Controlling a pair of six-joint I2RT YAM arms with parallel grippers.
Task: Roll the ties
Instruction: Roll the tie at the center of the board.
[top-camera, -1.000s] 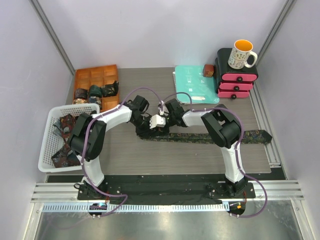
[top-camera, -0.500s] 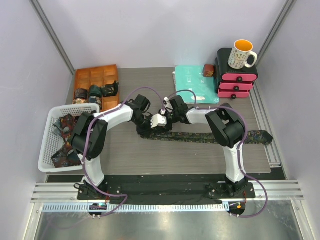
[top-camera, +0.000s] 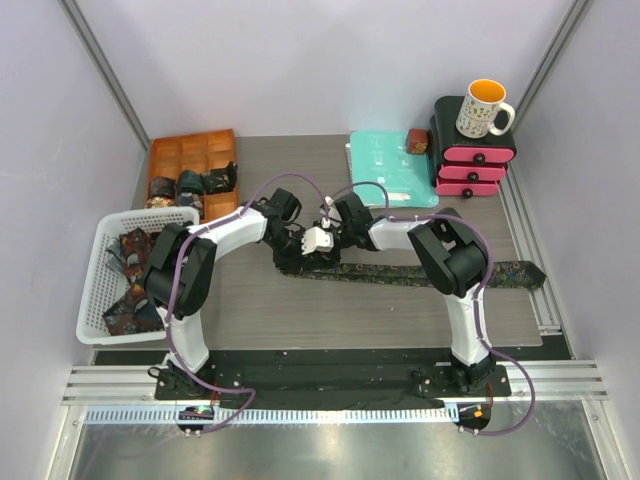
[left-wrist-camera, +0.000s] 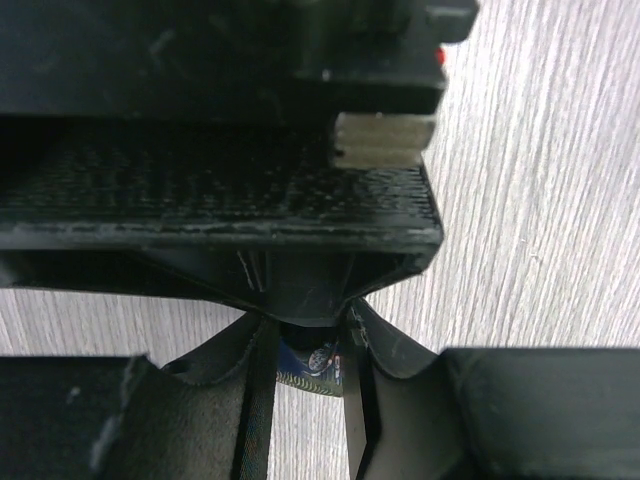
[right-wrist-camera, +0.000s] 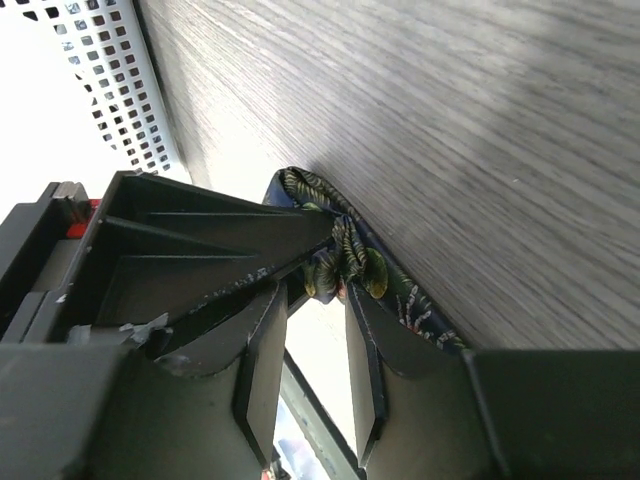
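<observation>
- The tie lies flat in a long strip across the grey surface, from the middle out to the right side. Its left end is bunched into a small curl between the two pincers.
- A white basket with holes in its walls sits at the left edge. Inside it lie loose ties in a heap.
- The left pincer has its jaws close together. A bit of the tie's curled end is pinched between them.
- The right pincer faces it from the other side. Its jaws stand a little apart, with light showing between them. The curled end sits just at their tips.
- Farther back on the left is an orange tray split into small boxes. A few rolled ties sit side by side in it, one in each box.
- A teal folder lies flat at the back. A small brown thing rests on its far right corner.
- A set of pink drawers stands in the far right corner. A mug with a yellow inside stands on top.
</observation>
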